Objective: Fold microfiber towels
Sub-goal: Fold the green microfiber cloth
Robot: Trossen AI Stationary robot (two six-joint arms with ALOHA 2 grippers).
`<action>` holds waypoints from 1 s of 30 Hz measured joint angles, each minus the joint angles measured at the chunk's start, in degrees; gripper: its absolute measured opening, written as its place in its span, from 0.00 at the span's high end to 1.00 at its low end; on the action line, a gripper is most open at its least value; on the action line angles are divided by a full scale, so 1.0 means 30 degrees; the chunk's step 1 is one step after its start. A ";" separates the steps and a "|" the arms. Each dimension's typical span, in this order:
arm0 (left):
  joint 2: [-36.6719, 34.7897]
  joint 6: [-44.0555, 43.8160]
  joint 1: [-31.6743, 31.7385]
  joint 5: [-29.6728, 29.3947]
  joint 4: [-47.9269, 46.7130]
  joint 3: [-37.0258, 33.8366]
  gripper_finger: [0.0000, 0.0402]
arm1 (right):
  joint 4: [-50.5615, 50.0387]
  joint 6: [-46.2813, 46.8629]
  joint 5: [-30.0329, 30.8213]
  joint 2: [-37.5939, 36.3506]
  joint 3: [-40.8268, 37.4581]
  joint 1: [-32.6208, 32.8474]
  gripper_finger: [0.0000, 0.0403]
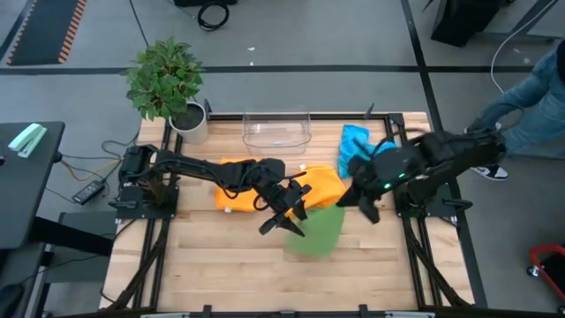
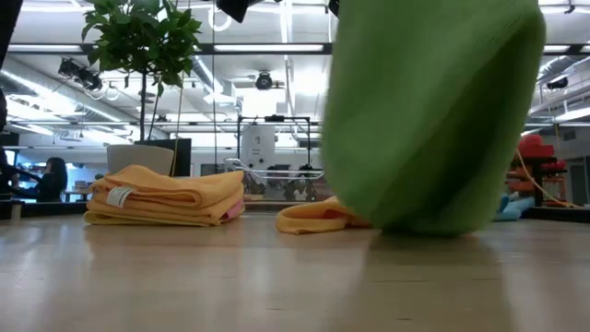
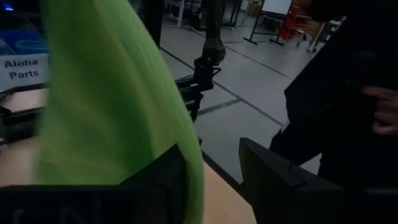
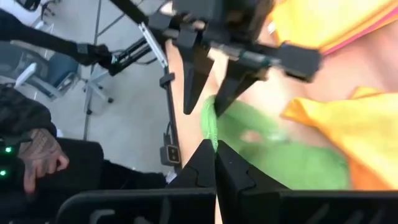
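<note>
Right now the green towel (image 1: pixel 316 231) hangs lifted off the table (image 1: pixel 203 265), pinched at its upper edge from one side only: the left end effector (image 1: pixel 288 218) is still reaching for the edge nearer the table's middle, and the right end effector (image 1: pixel 364 205) comes in from the other side with its fingers clenched together. In the right wrist view those fingers pinch a thin fold of the green towel's edge, so I take it as gripped; the left end effector's jaws straddle the same edge with green cloth against one finger (image 3: pixel 163 186), though they are still part open. The towel drops below and toward the table's front from the right end effector, its long axis running roughly between the two, its lower edge touching the wood in the low view. Both arms are about equally near it, so the fold likely turns on moving the held edge together over the trailing one. Just behind it lies a loose orange towel (image 1: pixel 320 184); a folded stack (image 2: pixel 166 195), orange on top, sits toward the left arm's side, and a blue towel (image 1: pixel 353 140) lies near the right arm. The clear bin (image 1: pixel 276 130) at the back looks empty
</note>
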 joint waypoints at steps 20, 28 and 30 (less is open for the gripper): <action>0.0000 0.0508 -0.0368 0.0045 -0.0398 0.0000 0.89 | -0.6665 -0.0225 0.2709 -0.2024 0.2601 0.0000 1.00; 0.0102 0.0755 -0.1550 -0.7606 -0.2380 0.0000 0.89 | -0.6664 -0.0425 0.3143 -0.2010 0.2601 0.0000 1.00; 0.0283 0.0434 -0.1839 -0.8877 -0.3084 -0.0017 0.81 | -0.6667 -0.0373 0.3360 -0.2010 0.2601 0.0000 1.00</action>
